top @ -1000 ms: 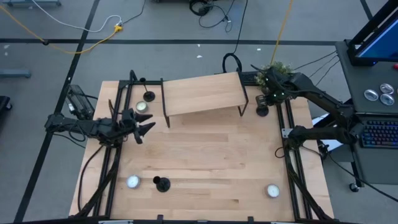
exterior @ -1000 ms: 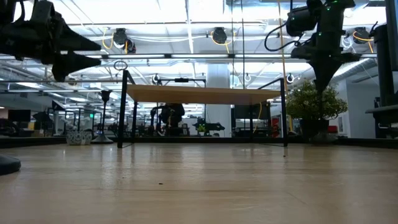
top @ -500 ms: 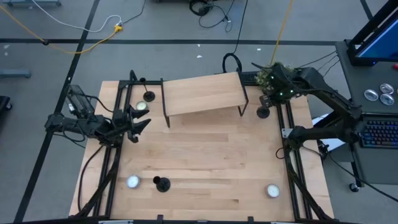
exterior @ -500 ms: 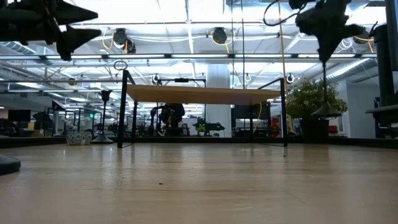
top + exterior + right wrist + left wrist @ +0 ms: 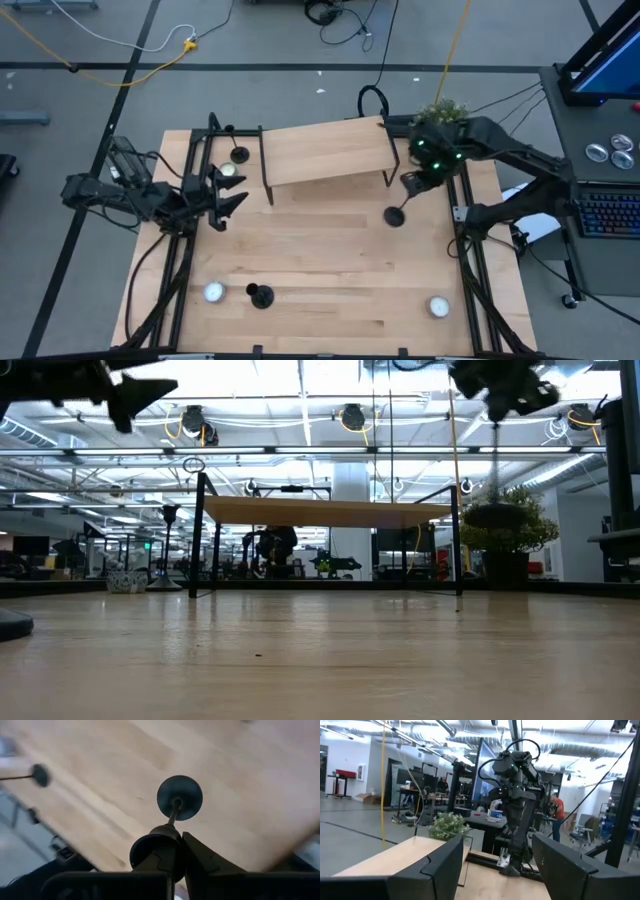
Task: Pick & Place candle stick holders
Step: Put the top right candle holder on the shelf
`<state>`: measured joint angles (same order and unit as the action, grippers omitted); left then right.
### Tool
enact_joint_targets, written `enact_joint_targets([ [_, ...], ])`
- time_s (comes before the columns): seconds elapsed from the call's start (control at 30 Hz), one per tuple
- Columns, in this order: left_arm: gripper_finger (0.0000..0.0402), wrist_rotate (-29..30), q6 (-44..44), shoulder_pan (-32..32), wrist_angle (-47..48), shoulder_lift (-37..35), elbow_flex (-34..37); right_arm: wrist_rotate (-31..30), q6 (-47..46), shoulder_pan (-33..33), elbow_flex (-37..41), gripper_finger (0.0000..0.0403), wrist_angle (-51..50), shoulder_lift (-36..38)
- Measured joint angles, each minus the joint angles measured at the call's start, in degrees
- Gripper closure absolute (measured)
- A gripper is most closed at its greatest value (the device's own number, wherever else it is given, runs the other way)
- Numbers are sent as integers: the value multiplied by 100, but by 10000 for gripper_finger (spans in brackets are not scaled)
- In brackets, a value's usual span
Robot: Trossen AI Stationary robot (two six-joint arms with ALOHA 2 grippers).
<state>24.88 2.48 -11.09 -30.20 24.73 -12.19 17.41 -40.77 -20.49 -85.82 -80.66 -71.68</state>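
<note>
Clearly stiff, light and bottom-heavy, the candlestick (image 5: 179,797) hangs above the table (image 5: 330,260) beside the shelf (image 5: 325,150), right gripper (image 5: 176,851) clamped tight round its cup, safest there; left gripper (image 5: 228,195) half-open, empty.

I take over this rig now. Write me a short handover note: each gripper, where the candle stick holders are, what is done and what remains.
Right gripper: shut on the cup of a small black metal candle stick holder, carried in the air near the right end of the small wooden shelf.
Left gripper: open, empty, in the air at the table's left side.
Second holder: on the table left of the shelf.
Third holder: near the front edge.
Done: one holder lifted.
Left: set it down; the other two are untouched.
</note>
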Motion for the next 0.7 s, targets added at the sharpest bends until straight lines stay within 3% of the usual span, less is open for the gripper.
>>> enact_joint_targets([
  [0.17,158,-153,-387,-2,232,969,-846,335,-52,456,0,395,1136,-348],
  [0.47,158,-323,-367,170,1597,2576,-2403,843,56,745,0,395,2675,-711],
  [0.7,158,-1410,-209,535,2208,3688,-3476,974,143,787,0,395,3589,-723],
])
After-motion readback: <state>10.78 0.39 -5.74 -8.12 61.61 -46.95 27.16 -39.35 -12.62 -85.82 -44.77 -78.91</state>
